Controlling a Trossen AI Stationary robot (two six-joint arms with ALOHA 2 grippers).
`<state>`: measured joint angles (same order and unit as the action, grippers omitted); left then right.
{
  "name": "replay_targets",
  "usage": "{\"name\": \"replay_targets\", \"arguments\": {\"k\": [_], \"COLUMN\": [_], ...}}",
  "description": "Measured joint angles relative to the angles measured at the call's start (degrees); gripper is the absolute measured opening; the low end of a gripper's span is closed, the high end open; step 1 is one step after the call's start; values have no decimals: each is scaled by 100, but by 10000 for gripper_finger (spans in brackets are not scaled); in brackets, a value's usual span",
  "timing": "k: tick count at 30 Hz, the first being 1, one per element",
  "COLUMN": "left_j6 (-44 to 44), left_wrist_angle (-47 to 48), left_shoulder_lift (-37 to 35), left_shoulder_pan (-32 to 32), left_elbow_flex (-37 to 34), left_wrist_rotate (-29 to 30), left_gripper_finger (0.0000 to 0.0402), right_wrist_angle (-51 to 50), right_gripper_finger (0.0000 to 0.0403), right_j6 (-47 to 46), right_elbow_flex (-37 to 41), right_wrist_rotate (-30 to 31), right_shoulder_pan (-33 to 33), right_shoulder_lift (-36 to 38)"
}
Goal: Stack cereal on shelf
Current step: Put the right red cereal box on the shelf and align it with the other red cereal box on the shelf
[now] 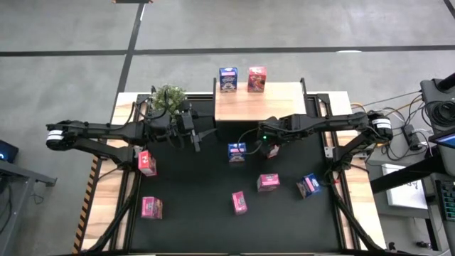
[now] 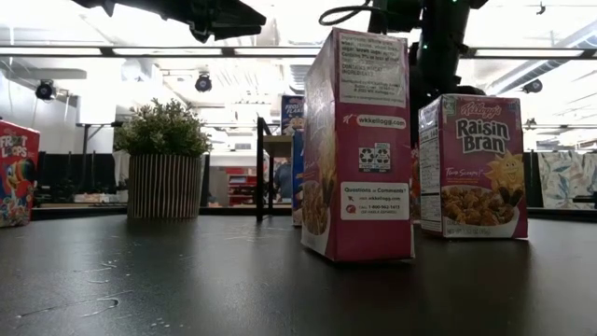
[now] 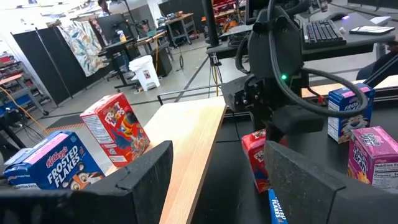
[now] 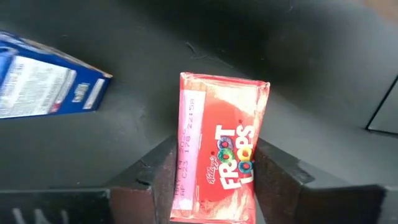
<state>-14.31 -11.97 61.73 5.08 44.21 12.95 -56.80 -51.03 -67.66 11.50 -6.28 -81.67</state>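
1. Table [image 1: 213, 227]: black top. The shelf [image 1: 259, 107] sits at the middle of its far edge, the potted plant [image 1: 168, 98] near the far-left corner.
2. Shelf: two boxes stand along its far edge, a blue Frosted Flakes box [image 1: 228, 79] and a red Froot Loops box [image 1: 257, 78]. My read: two placed, the rest of the board bare.
3. Left arm: its gripper [image 1: 196, 136] hangs over the table just off the shelf's front-left corner, fingers spread and holding nothing. Looks parked.
4. Right gripper [image 4: 214, 186]: over the table just in front of the shelf's front edge, clamped on a second Froot Loops box [image 4: 219, 148]. That box looks like the next one due on the shelf.
5. Left on the table, as far as I can count: a blue box [image 1: 237, 151] beside the right gripper, another blue box [image 1: 308, 185] near the right edge, pink boxes mid-table [image 1: 268, 183] and nearer the front edge [image 1: 239, 203], and two reddish-pink boxes by the left edge [image 1: 146, 163], [image 1: 151, 207].
6. Hard to tell: the right arm covers most of the gripped box from above, so whether it's lifted or resting is unclear. At table level the near pink box [image 2: 357, 149] blocks the ones behind, and the shelf barely shows.
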Motion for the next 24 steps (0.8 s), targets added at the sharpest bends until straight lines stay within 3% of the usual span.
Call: {"name": "replay_targets", "arguments": {"k": [5,9,15,24], "left_j6": [0,0,0,0], "left_wrist_angle": [0,2,0,0], "left_shoulder_lift": [0,0,0,0], "left_shoulder_pan": [0,0,0,0], "left_elbow_flex": [0,0,0,0], "left_wrist_rotate": [0,0,0,-2], "left_gripper_finger": [236,236,236,236], "right_wrist_angle": [-79,-712,-1750,-1955], "right_gripper_finger": [160,156,156,148], "right_j6": [276,582,1040,2365], "right_elbow_flex": [-366,-1036,-2277,-3469], "right_wrist_rotate": [-339,-590,-553,-183], "right_shoulder_pan": [-1,1,-3,-432], "right_shoulder_lift": [76,101,101,100]}}
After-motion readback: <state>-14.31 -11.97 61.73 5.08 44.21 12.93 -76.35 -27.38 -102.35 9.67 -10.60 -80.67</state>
